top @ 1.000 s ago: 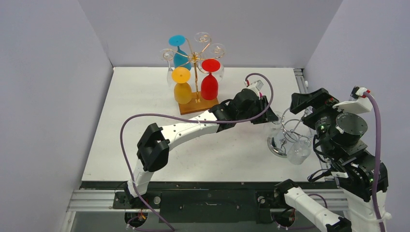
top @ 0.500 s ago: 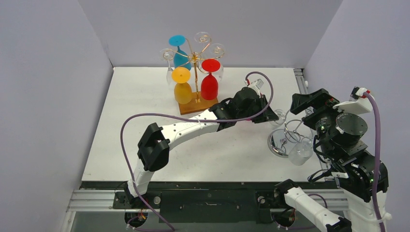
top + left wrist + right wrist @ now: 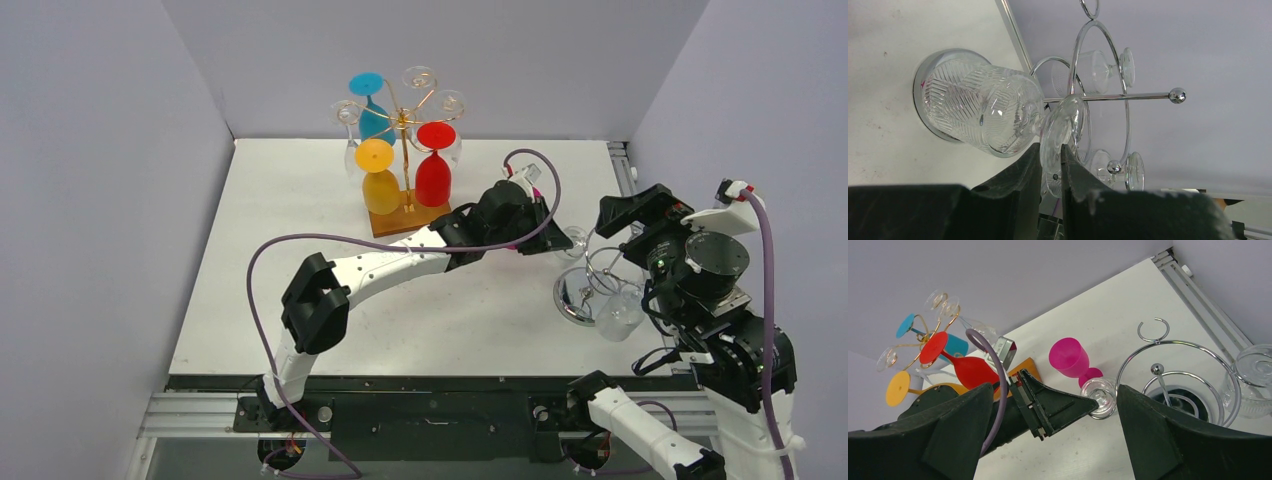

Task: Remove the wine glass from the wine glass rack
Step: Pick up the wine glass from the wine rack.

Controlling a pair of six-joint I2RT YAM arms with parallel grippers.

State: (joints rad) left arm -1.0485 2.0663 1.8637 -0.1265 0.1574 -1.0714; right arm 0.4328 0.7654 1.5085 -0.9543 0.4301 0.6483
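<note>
The left tool [image 3: 1050, 150] has just narrowed and now pinches the foot of a clear glass [image 3: 983, 112] on the chrome stand [image 3: 1108, 96], at the right. I judge the lift can follow. The right tool [image 3: 1055, 387] stands wide. The gold rack [image 3: 410, 215], far, is still full.

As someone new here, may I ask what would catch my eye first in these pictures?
The tall gold wire rack with a wooden base stands at the back centre of the white table, hung with an upside-down blue glass, yellow glass and red glass. On the right, the left pincer is shut on the round foot of a clear cut-glass goblet at the short chrome wire stand.
</note>
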